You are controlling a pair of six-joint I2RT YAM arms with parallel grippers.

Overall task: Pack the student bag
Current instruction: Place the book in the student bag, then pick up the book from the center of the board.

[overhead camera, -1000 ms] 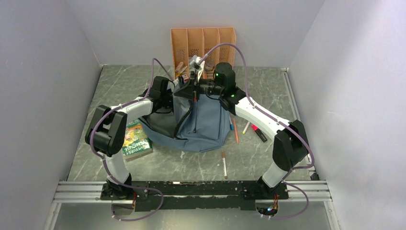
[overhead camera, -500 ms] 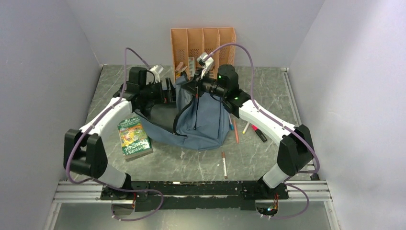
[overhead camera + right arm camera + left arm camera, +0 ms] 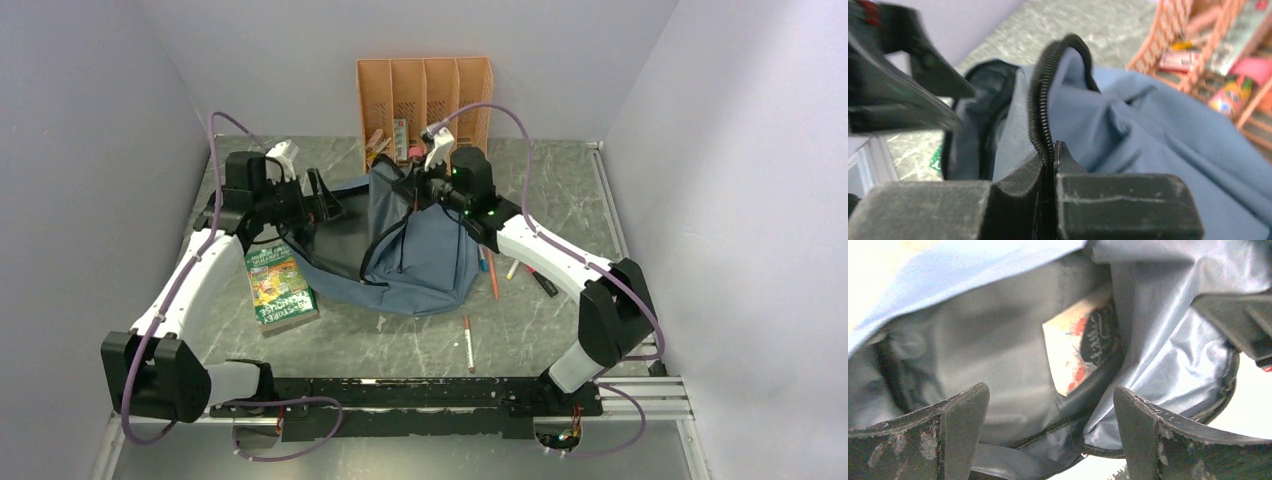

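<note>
The dusty-blue student bag (image 3: 430,255) lies mid-table with its mouth open toward the left. My right gripper (image 3: 412,190) is shut on the bag's black zip edge (image 3: 1040,107) and holds the top rim up. My left gripper (image 3: 322,192) is open and empty just outside the mouth, at the bag's left. In the left wrist view the grey lining (image 3: 998,335) shows with a book or card (image 3: 1083,347), white with red and black print, lying inside. My left fingers (image 3: 960,425) frame the lower rim of the opening.
A green book (image 3: 280,287) lies left of the bag. Several pens and markers (image 3: 492,272) lie to its right, one pen (image 3: 468,343) in front. The orange file organizer (image 3: 425,95) with small items stands at the back wall.
My left arm has drawn back to the left, out of the bag's mouth, with its gripper open. My right gripper has stayed shut on the zip edge, shifting slightly.
</note>
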